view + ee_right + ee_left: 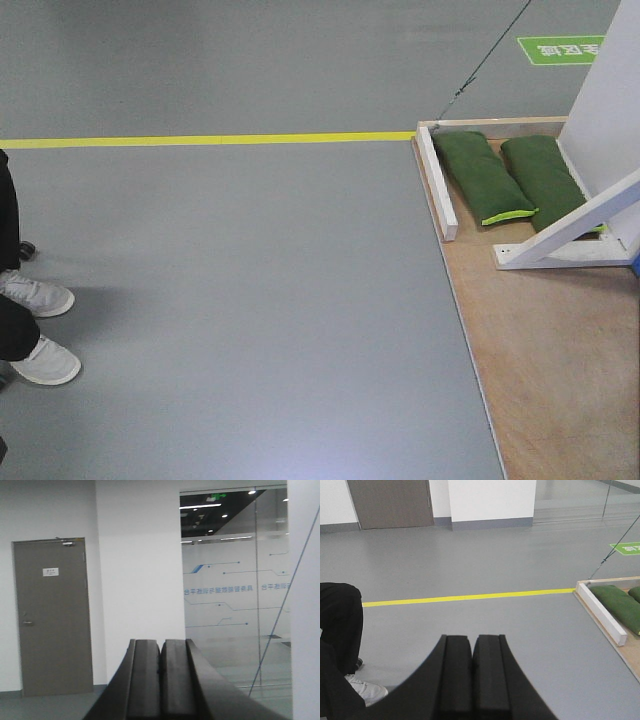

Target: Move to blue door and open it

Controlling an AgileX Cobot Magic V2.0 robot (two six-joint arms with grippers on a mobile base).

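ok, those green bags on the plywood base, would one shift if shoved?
Probably little: the left green bag slumps flat on the plywood base, so likely heavy for its size. Floppy too, judging by its soft rounded outline. The white rail beside it should block a leftward slide.

Front view: floor (250,300) flat mid-grey, yellow line (200,140) running from 9 toward 1 o'clock, green floor sign (560,48) with white characters at 1 o'clock, dark-green bags (480,175) with a lime edge stripe at 2 o'clock on a tan plywood base (550,380), white braces (585,218) and white panel (610,90) at 3 o'clock, white sneakers (40,330) under black trousers (10,325) at 8 o'clock. Left gripper (472,639) and right gripper (161,643) are matte black. Right wrist view: grey-brown door (52,630) with a white label (50,571) at 9 o'clock, white wall (137,580) at 12, frosted glass (230,645) with thin blue circuit-like lines at 3 o'clock.
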